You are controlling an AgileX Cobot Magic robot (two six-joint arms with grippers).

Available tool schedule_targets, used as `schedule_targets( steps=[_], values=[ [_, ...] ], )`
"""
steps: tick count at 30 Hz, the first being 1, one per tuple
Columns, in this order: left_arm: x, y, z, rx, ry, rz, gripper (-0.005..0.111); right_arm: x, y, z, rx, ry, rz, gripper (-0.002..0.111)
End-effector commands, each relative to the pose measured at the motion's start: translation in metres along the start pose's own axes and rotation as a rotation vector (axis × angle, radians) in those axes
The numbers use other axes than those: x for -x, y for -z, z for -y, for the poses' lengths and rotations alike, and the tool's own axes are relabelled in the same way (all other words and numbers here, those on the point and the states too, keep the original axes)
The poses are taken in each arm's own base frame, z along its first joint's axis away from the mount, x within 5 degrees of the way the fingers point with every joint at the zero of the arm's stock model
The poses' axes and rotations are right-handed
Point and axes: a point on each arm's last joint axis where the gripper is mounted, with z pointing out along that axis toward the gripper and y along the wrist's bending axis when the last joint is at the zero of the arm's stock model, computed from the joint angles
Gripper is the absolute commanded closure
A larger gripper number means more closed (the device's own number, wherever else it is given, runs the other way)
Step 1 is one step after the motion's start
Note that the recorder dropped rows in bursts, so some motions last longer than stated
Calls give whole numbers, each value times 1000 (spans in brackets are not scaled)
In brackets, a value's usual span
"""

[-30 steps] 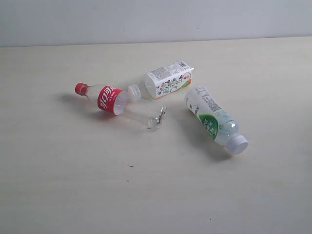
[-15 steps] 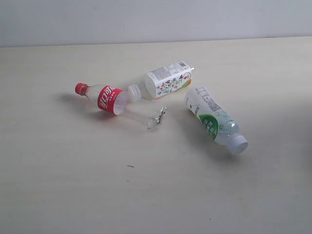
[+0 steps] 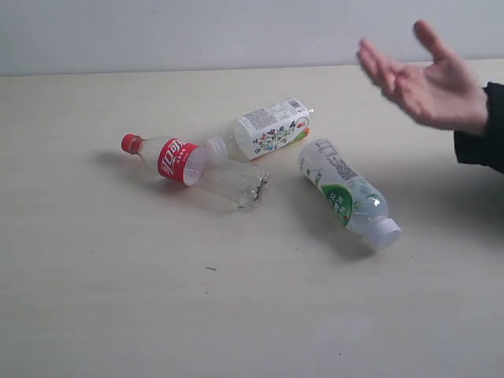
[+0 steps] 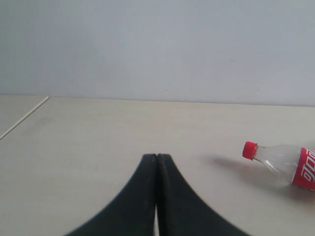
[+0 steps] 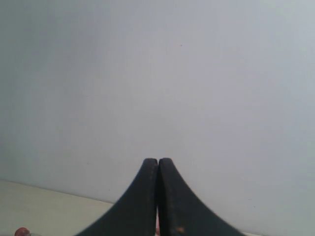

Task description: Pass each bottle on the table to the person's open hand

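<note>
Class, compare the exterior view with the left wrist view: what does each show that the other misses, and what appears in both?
Only the exterior view: the person's open hand, the squarish white-labelled bottle and the green-labelled bottle, both lying down. Only the left wrist view: the left gripper, jaws shut and empty. Both: the red-labelled bottle lying on the pale table, and the grey wall.

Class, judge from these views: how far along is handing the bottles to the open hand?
Done: nothing visible. The red-label bottle, squarish bottle and green-label bottle lie on the table. In hand: the open hand is offered; left pincer and right pincer are shut, empty. Left: every handover.
</note>
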Motion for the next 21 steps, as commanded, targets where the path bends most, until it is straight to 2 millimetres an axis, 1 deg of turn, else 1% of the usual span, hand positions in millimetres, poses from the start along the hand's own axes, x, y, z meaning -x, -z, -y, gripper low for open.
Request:
schedule_targets(
  steps=[1,6,10,16,19,21],
  values=[
    [0,0,0,-5,5,2,107,0,1,0,1,10,7,108],
    [0,0,0,-5,5,2,107,0,2,0,1,10,11,108],
    [0,0,0,-5,5,2,107,1,10,0,-1,16,43,108],
    [0,0,0,-5,5,2,107,0,9,0,15,13,40,108],
    [0,0,0,-5,5,2,107,0,8,-1,37,32,53,108],
    [0,0,0,-5,5,2,107,-3,-5,-2,65,47,-13,108]
  ],
)
